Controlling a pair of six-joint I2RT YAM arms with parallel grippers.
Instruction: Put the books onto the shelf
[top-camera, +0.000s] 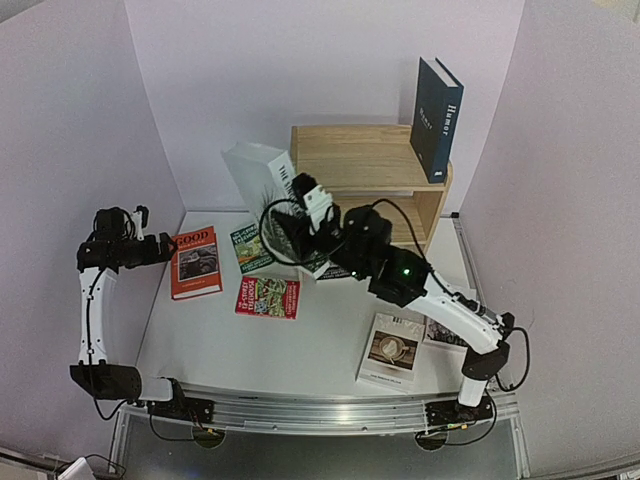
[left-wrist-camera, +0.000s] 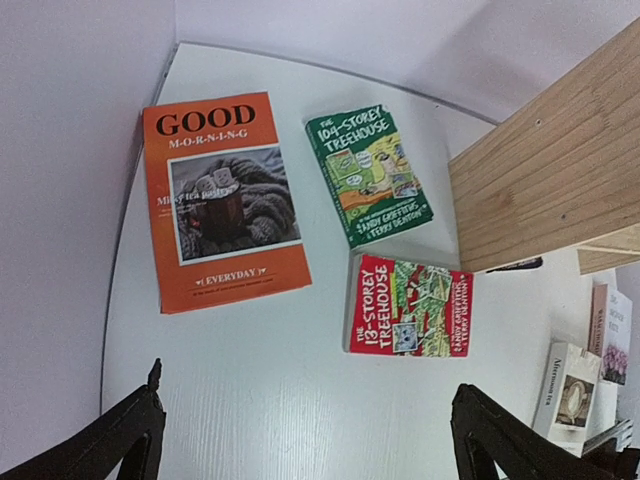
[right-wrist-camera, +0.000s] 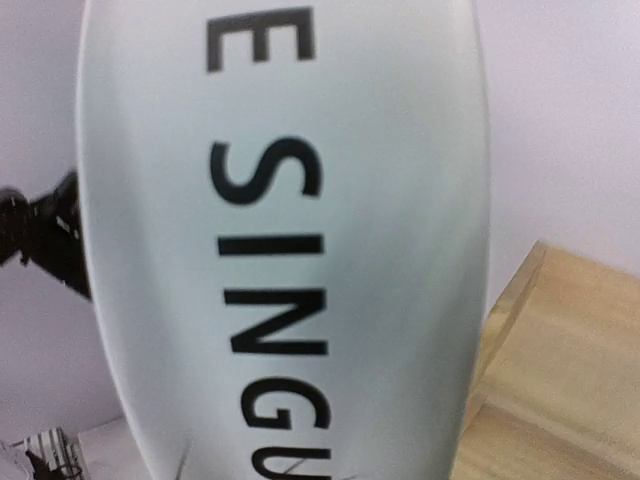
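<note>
White surface (top-camera: 320, 350) in the top view, arm bases at 6 o'clock. Light wood shelf (top-camera: 360, 160) at 12 o'clock, against the back wall.

Thick white book (top-camera: 262, 185) held up and tilted, just beside the shelf's 9 o'clock end. Its spine (right-wrist-camera: 280, 250) fills the right wrist view with big black letters, only partly readable.

Dark blue "Humor" book (top-camera: 436, 120) stands upright on the shelf top, at its 3 o'clock end.

Orange "GOOD MORNING" book (top-camera: 195, 263) lies flat at 9 o'clock on the surface, cover up.

White coffee-cover book (top-camera: 390, 350) lies flat at 5 o'clock. Just past it at 3 o'clock is a flower-cover book (left-wrist-camera: 612, 335), partly hidden under the right arm.

Green "104-Storey Treehouse" paperback (top-camera: 250, 250) lies flat just at 3 o'clock of the orange book. Red "13-Storey Treehouse" paperback (top-camera: 268, 298) lies at 6 o'clock of the green one, close but apart.

Right pincer (top-camera: 305, 205) is clenched on the white book. Left pincer (left-wrist-camera: 310, 410) is released, fingers spread wide with nothing between them, above the surface near the orange book.
</note>
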